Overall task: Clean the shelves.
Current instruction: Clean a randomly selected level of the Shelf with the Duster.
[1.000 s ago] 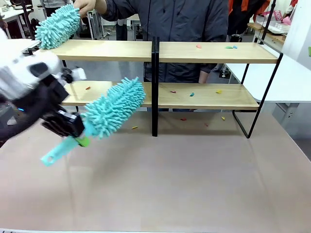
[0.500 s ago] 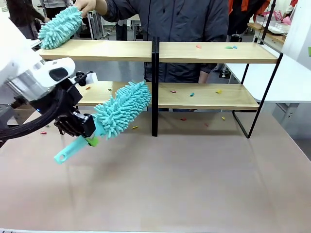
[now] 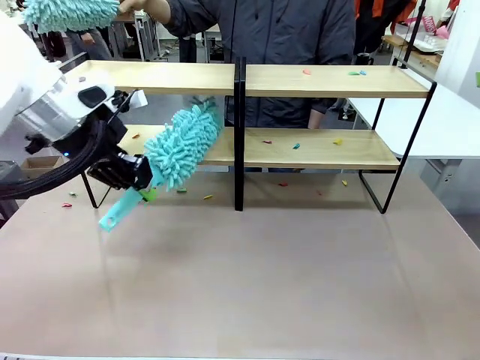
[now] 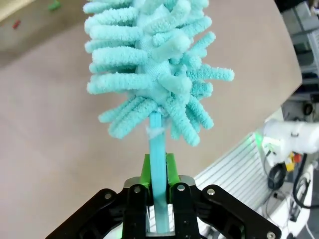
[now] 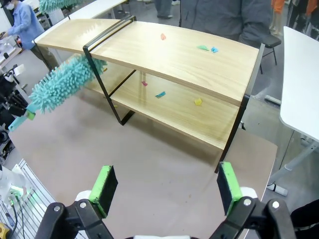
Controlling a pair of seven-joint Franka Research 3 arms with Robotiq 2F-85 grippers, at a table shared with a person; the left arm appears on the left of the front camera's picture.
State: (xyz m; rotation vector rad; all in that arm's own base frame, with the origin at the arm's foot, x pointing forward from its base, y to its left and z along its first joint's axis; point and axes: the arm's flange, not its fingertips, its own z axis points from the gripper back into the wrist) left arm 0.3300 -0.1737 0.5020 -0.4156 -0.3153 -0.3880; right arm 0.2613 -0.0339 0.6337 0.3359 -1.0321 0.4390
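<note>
The biggest thing in front of me is the dull pinkish-brown table (image 3: 300, 285), matte and bare across its near half. A white table (image 3: 450, 120) butts up beside it on my right. Past the far edge I can see more desks and a cardboard box (image 3: 41, 161) on the floor to my left.

The shelves (image 3: 322, 81) stand across the far half of the brown table, feet on its surface, with the black central upright about mid-picture. A person (image 3: 285, 30) in a dark jacket stands just behind them, and one hand (image 3: 135, 6) holds a teal duster (image 3: 67, 11) up above the left end of the top board.

My left gripper (image 3: 148, 193) is clamped tight on the flat handle of a second teal duster (image 3: 180, 146). The green pads (image 4: 145, 169) squeeze the handle from both sides. Its fluffy head slants up toward the left half of the lower board, close to the upright, but I cannot tell whether it touches the wood.

My right gripper (image 5: 164, 184) hangs above the table's near right side with its jaws spread wide and nothing between them.

Small coloured scraps are scattered about:
- red (image 3: 306, 72) and teal (image 3: 357, 73) ones on the top right board
- teal (image 3: 296, 145) and yellow (image 3: 337, 140) ones on the lower right board
- a few on the table under the rack, including a yellow one (image 3: 208, 197)
</note>
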